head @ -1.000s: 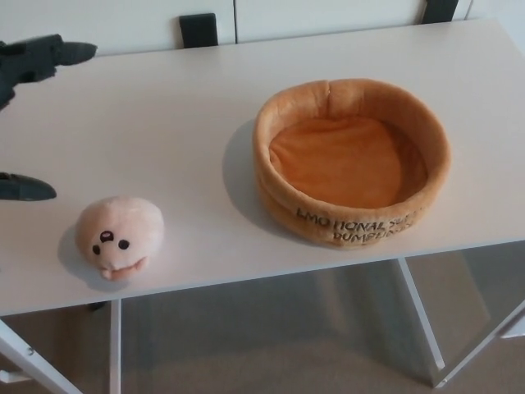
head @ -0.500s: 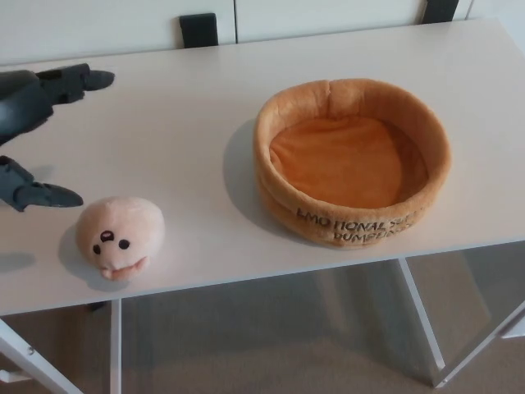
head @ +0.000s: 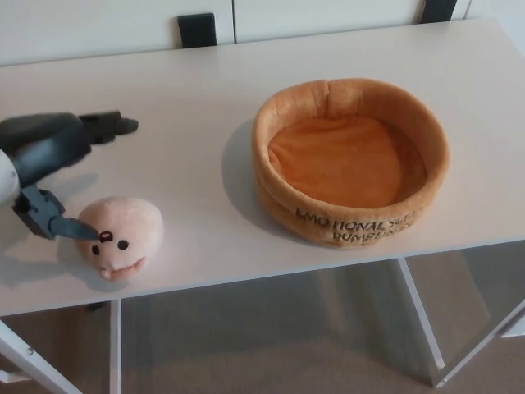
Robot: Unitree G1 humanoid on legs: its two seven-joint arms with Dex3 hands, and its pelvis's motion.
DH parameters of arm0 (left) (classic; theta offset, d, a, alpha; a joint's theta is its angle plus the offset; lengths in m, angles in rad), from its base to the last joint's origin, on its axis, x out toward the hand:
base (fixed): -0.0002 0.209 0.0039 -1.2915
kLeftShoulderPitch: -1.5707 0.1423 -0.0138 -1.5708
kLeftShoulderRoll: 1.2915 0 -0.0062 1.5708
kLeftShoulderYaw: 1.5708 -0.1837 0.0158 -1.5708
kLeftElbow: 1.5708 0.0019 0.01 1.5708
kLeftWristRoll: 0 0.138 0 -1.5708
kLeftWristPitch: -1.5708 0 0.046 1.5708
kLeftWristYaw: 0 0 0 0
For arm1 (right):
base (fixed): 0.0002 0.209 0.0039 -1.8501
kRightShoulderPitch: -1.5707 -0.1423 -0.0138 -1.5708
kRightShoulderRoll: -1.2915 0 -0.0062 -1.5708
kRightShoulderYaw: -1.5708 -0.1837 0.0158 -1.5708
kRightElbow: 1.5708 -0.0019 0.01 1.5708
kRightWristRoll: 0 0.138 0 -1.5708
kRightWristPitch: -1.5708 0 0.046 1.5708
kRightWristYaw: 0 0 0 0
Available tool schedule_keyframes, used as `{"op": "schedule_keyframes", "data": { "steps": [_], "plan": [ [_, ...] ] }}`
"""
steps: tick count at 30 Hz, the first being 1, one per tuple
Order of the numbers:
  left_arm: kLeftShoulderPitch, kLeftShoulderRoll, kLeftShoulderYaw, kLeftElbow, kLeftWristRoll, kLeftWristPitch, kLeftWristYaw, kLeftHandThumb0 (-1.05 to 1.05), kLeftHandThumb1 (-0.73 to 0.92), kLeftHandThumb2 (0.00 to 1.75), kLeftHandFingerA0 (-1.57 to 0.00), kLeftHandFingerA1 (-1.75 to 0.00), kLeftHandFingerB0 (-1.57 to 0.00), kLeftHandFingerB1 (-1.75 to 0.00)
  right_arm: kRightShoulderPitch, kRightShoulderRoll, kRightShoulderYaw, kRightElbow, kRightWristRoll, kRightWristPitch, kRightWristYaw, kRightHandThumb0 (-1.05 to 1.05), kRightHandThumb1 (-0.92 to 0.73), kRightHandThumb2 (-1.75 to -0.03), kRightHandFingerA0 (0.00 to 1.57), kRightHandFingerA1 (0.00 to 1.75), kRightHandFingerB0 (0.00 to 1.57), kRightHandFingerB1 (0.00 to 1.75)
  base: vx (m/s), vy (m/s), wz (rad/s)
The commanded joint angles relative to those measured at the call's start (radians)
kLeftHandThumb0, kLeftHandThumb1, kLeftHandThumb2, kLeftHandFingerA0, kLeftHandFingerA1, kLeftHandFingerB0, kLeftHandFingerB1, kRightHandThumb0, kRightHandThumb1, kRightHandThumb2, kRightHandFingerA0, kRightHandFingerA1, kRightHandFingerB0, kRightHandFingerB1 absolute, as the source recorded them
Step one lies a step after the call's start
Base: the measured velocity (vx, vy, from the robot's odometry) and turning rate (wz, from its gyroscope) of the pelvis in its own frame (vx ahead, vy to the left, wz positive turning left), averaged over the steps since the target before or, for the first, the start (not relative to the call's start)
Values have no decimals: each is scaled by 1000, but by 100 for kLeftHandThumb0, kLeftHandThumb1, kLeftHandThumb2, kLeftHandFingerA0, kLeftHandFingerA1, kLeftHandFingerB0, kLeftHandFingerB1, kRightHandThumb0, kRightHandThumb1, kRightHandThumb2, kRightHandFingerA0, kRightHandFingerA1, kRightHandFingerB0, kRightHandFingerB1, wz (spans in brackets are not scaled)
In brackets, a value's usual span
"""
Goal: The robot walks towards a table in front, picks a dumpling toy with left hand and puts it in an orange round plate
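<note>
A peach plush dumpling toy [head: 121, 236] with a small face lies near the front left edge of the white table [head: 189, 156]. My left hand [head: 57, 164] comes in from the left, open, fingers spread. Its thumb tip reaches the toy's left side while the upper fingers [head: 111, 127] hover above the table behind the toy. The orange round plush plate [head: 351, 160], with black lettering on its front wall, sits to the right and holds nothing. My right hand does not show.
The table's front edge runs just below the toy and the plate. White table legs [head: 422, 320] and beige floor show underneath. Two small dark rectangles show behind the far edge against a white wall.
My left hand has moved right and down toward the toy, from the far left edge to right beside it, its thumb now at the toy's side. Toy and plate have not moved.
</note>
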Motion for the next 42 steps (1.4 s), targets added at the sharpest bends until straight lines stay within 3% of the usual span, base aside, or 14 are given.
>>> {"op": "schedule_keyframes", "data": {
  "steps": [1, 19, 27, 42],
  "plan": [
    [1, -23, -31, 36, 96, 17, 3, -47, 33, 65, 0, -11, 0, -18, -3, -21, 5, -1, -4, -2, -2, -32, -76, -63, 52, 61, 33, 35, 0, 0, 0],
    [50, -32, -4, -96, 106, 58, -101, -49, 34, 68, 0, -13, 0, -18, -7, -22, 9, 3, 7, 8, 15, -32, -75, -62, 52, 62, 32, 35, 0, 0, 0],
    [36, -48, -27, -79, 131, 64, -124, -54, 37, 67, 0, -5, 0, -12, -13, -22, 8, -2, 9, 6, 17, -32, -76, -62, 49, 61, 32, 35, 0, 0, 0],
    [57, -72, -39, -40, 158, 51, -128, -58, 39, 70, 0, -8, 0, -13, -16, -24, 15, 10, -1, 10, 10, -33, -75, -62, 52, 62, 33, 35, 0, 0, 0]
  ]
}}
